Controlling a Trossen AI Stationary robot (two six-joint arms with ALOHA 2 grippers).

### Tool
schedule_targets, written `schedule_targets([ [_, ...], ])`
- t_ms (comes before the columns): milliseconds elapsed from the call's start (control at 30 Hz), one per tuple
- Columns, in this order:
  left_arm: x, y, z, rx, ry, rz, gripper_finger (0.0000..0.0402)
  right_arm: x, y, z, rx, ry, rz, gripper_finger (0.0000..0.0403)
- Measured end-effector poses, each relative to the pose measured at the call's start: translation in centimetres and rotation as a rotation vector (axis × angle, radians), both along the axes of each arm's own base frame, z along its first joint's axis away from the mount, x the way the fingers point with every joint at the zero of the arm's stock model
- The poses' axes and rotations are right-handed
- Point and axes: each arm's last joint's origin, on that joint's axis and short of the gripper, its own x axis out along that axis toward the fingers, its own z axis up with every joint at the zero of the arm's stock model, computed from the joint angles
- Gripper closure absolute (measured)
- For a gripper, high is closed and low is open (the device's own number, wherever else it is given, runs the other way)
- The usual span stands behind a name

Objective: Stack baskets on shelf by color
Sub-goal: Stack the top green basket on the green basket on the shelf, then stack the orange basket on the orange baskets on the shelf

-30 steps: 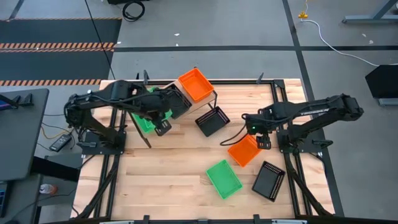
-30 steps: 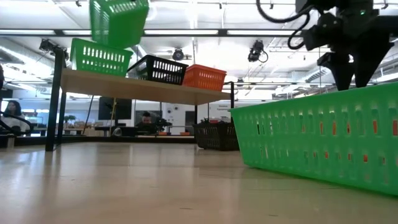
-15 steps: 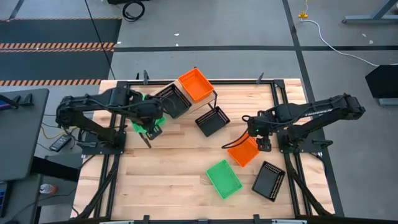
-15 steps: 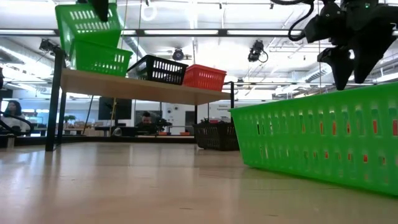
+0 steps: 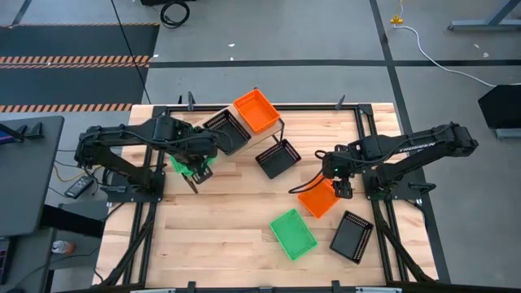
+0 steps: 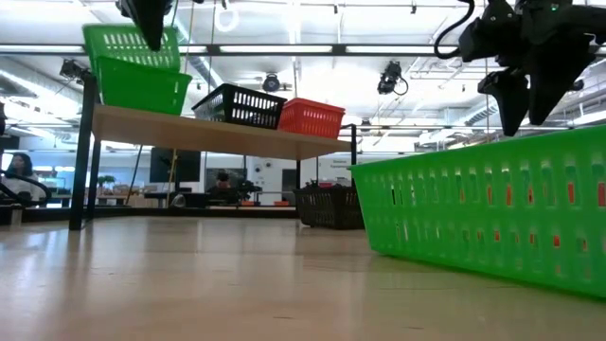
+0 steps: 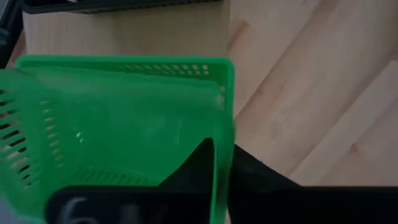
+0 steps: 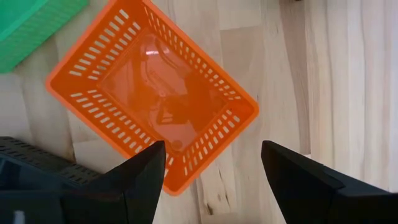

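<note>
High view, low view, wrist views: nesting a green basket on the shelf [image 5: 265, 139].
High view: the left jaws sit over the green stack [image 5: 181, 165] at the shelf's left end; the right jaws hover above the orange basket [image 5: 319, 198] on the worktop [image 5: 228, 236]. Low view: the upper green basket [image 6: 128, 44] rests tilted inside the lower green basket [image 6: 142, 87]. Level it before letting go (a cocked basket may spring out). Left wrist view: the left jaws are closed on the wall of the upper green basket. Right wrist view: the right jaws stand wide open, apart from the orange basket; they should come down astride one wall.
</note>
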Motion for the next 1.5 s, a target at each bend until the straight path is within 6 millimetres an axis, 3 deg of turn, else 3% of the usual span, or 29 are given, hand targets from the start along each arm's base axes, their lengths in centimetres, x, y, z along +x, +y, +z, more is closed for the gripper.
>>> schedule_targets([
  [333, 0.4, 0.8, -0.1, -0.021, 0.002, 0.036, 0.0256, 0.0, 0.0, 0.0, -0.003, -0.002, -0.001, 0.0131],
  [533, 0.5, 0.9, 3.8, -0.030, -0.197, 0.047, 0.0236, 0.1, 0.0, 0.0, -0.007, -0.007, 0.000, 0.0131],
  [700, 1.2, -1.1, 7.7, 0.104, -0.482, -0.056, 0.0247, 0.9, 0.1, 0.3, -0.017, -0.095, 0.061, 0.0131],
  [833, 2.4, -4.3, 8.4, 0.227, -0.633, -0.201, 0.0258, 1.4, 0.1, 0.5, -0.007, -0.154, 0.050, 0.0131],
  [967, 4.0, -7.1, 7.0, 0.251, -0.721, -0.290, 0.0260, 1.4, 0.4, 0.5, 0.006, -0.158, 0.039, 0.0131],
  [1100, 5.2, -9.2, 3.7, 0.228, -0.752, -0.333, 0.0260, 1.7, 1.1, 0.1, 0.028, -0.139, 0.011, 0.0131],
  [1300, 6.5, -11.8, -1.3, 0.179, -0.844, -0.361, 0.0266, 2.7, 2.9, -2.1, 0.051, -0.028, -0.050, 0.0131],
  [1500, 6.5, -13.4, -4.0, 0.156, -0.926, -0.388, 0.0273, 3.5, 4.5, -3.9, 0.058, 0.044, -0.143, 0.0131],
])
